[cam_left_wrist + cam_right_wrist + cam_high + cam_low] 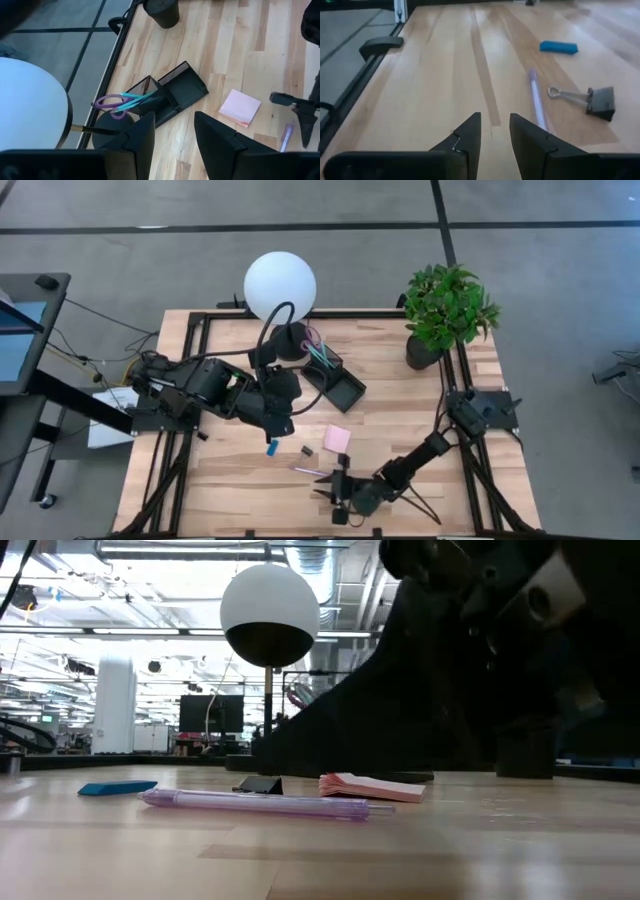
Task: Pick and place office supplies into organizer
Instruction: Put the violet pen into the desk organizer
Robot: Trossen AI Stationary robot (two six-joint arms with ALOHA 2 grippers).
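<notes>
The black organizer (335, 376) stands at the table's middle back with purple-handled scissors (112, 103) and a teal pen (137, 95) sticking out of its cup section. A pink sticky-note pad (337, 438), a black clip (592, 98), a blue block (558, 47) and a purple pen (536, 100) lie flat on the wood near the front. My right gripper (495, 131) hovers low over the table just beside the pen's near end, open, with nothing between its fingers. My left gripper (175, 137) hangs open high above the table's middle, left of the organizer.
A lamp with a white globe (280, 284) and a black base stands behind the organizer. A potted plant (446, 310) stands at the back right corner. Bare wood (220, 480) lies at the front left. A black frame rail (377, 46) runs along the table's edge.
</notes>
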